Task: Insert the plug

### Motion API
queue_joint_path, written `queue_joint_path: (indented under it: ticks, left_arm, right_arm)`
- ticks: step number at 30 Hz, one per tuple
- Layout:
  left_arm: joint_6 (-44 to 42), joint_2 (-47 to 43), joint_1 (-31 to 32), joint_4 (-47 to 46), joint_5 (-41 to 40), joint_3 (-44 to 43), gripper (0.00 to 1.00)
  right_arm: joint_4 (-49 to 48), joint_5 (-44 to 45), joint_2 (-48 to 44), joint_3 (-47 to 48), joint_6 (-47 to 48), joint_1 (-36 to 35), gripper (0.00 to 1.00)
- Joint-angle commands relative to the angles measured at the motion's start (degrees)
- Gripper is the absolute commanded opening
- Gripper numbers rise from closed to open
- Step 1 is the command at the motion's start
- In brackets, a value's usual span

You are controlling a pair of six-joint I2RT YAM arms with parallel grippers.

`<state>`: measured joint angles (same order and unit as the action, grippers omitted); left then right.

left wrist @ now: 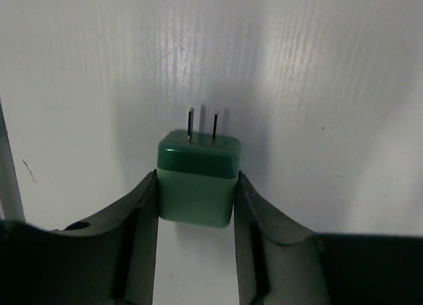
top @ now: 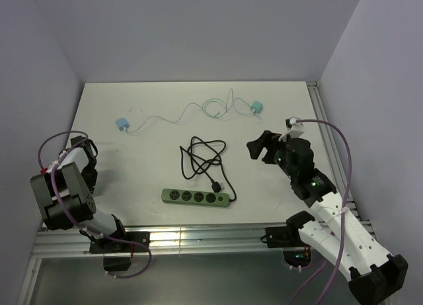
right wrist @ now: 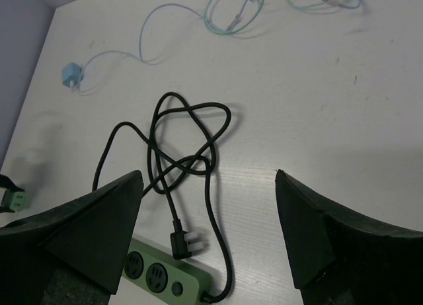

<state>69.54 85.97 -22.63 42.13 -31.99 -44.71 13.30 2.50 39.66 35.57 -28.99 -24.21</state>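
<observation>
White table point(top: 145, 163), pale purple walls all around. The left gripper point(left wrist: 195, 180) squeezes a small green plug point(left wrist: 198, 159), one dark finger on each side, over the left edge of the table. The plug is a smooth, shiny block with two thin metal prongs pointing away from the gripper. The right gripper point(right wrist: 208, 179) is spread wide and holds nothing. It hangs above a looped black cord point(right wrist: 188, 153). That cord runs to a long green power strip point(top: 195, 197) with a row of dark sockets. No writing can be read.

Even, soft overhead light; wrist views blur near the lens, mild shadows.
</observation>
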Motion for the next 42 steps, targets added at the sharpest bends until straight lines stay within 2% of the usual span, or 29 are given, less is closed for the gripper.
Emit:
queue_joint_path:
  ticks: [1,4,7,8,10,11,12,13,14,15,16,18,21,22,25,26,28,32,33,36,42]
  left_arm:
    - [-1.7,0.9,-1.1,-0.7,1.1,-0.4,0.1]
    - [-5.4,-3.5,-1.2,-2.0,2.3,-0.6,0.01]
    - [-9.9,-11.6,0.3,-3.8,6.9,-0.9,0.0]
    - [-12.1,-17.2,2.2,-7.6,10.9,-0.8,0.0]
    - [-16.6,-23.0,5.4,-10.1,14.6,-1.0,0.0]
    - [-17.8,-28.6,8.8,-11.8,16.8,-1.0,0.0]
    - [-19.0,-31.2,10.5,-15.4,23.6,-0.8,0.0]
    - [-20.4,-33.5,12.1,-17.7,27.0,-0.6,0.0]
    - [-19.9,-36.8,14.8,-19.6,30.5,0.6,0.0]
    - [-18.0,-37.7,16.3,-22.8,36.2,1.0,0.0]
    - [-16.8,-37.9,18.9,-23.3,38.6,0.9,0.0]
    - [-13.3,-35.8,22.4,-21.2,38.1,-0.6,0.0]
    - [-7.7,-32.5,32.0,-18.4,35.4,-4.6,0.0]
    - [-6.5,-32.5,36.2,-18.4,33.4,-5.3,0.0]
    - [-0.4,-34.7,41.9,-22.2,34.2,-2.5,0.0]
    - [1.4,-35.6,42.6,-24.6,35.4,-1.8,0.01]
    - [6.5,-35.2,44.9,-23.7,34.6,-2.0,0.0]
    - [13.7,-34.1,49.8,-16.2,29.6,-5.4,0.0]
    - [17.7,-33.9,50.7,-15.0,28.3,-5.8,0.0]
    - [23.7,-32.9,54.2,-11.2,26.8,-7.1,0.0]
    - [26.2,-27.7,55.0,-5.0,29.0,-13.2,0.0]
  right_arm:
    - [2.6,-0.6,1.1,3.0,-1.0,-1.2,0.87]
    - [8.6,-2.1,7.7,8.2,-0.8,-2.8,0.85]
    - [14.2,-4.2,14.9,14.0,1.1,-5.5,0.84]
    - [14.8,-4.1,17.1,15.7,1.1,-8.2,0.84]
    - [14.0,-4.6,18.3,16.5,0.6,-10.9,0.84]
    - [12.5,-5.5,18.6,17.0,-0.1,-13.3,0.84]
    - [11.2,-6.4,18.7,17.1,-0.5,-14.3,0.83]
    - [9.9,-8.8,18.7,17.1,-1.1,-15.2,0.82]
    - [7.2,-9.8,18.7,17.2,-2.2,-16.0,0.81]
    - [5.9,-10.2,18.6,17.3,-2.8,-17.7,0.8]
    - [3.2,-9.8,18.7,17.7,-3.8,-18.8,0.79]
    - [0.2,-7.5,18.9,17.8,-4.5,-22.5,0.78]
    - [-5.2,-3.2,20.0,18.5,-6.1,-26.4,0.76]
    - [-6.5,-2.6,20.4,18.7,-6.2,-27.4,0.76]
    - [-13.0,2.1,22.1,18.7,-6.6,-30.8,0.75]
    - [-15.7,2.9,23.5,18.8,-7.1,-31.5,0.75]
    - [-20.0,6.5,25.5,18.4,-7.6,-33.4,0.74]
    - [-23.7,13.0,28.7,17.9,-10.0,-35.8,0.72]
    - [-25.2,14.3,29.1,17.4,-10.1,-36.1,0.71]
    - [-31.5,16.3,30.7,15.8,-7.9,-38.3,0.71]
    - [-30.3,20.0,36.3,19.5,-2.8,-40.9,0.71]
